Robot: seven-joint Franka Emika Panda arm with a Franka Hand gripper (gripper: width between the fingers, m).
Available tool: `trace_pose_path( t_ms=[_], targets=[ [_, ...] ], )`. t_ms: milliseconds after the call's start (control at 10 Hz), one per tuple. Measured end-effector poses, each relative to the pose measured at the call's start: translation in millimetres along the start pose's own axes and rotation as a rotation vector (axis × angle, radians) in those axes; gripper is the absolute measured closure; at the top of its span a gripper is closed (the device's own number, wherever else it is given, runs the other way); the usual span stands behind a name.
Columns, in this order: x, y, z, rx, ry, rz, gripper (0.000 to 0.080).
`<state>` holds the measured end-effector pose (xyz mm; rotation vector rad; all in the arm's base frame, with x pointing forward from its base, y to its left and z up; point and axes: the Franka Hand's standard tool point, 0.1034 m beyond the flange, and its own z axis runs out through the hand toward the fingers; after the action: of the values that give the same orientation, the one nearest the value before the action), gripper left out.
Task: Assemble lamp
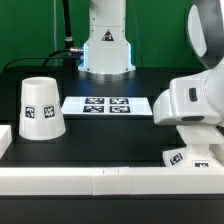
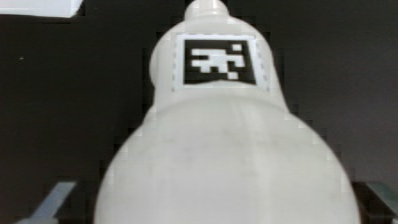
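Note:
The bulb (image 2: 217, 150) fills the wrist view, a white rounded body with a narrow neck and a square tag. My gripper (image 2: 214, 205) straddles its wide part. One grey finger (image 2: 54, 203) shows on each side, with dark pads pressed against the bulb, so it is closed on it. In the exterior view the arm's white hand (image 1: 188, 100) is low at the right and hides the bulb. A flat white part with tags, apparently the base (image 1: 190, 158), lies under it. The tapered shade (image 1: 40, 107) stands upright at the exterior view's left, apart from the arm.
The marker board (image 1: 105, 104) lies flat between the shade and the arm. White rails (image 1: 100, 180) edge the front of the black table. The robot's pedestal (image 1: 105, 50) stands at the back.

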<state>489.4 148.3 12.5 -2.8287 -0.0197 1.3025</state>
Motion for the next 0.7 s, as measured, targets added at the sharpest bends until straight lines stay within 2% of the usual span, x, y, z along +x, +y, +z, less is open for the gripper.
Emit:
trace_pose_path(
  t_ms=[100,300,400,600,700],
  targets=[
    [-7.2,2.5,-8.4,0.001,-0.005,-0.019,0.0225],
    [-40.1,11.5,-46.0,0.004,-0.027,-0.067,0.0223],
    [-49.3,14.7,-64.4,0.006,-0.026,-0.094,0.0223],
    [-51.3,15.4,-90.6,0.009,0.018,-0.126,0.0223],
    [-50.8,15.0,-88.9,0.009,0.021,-0.126,0.0223]
  ],
)
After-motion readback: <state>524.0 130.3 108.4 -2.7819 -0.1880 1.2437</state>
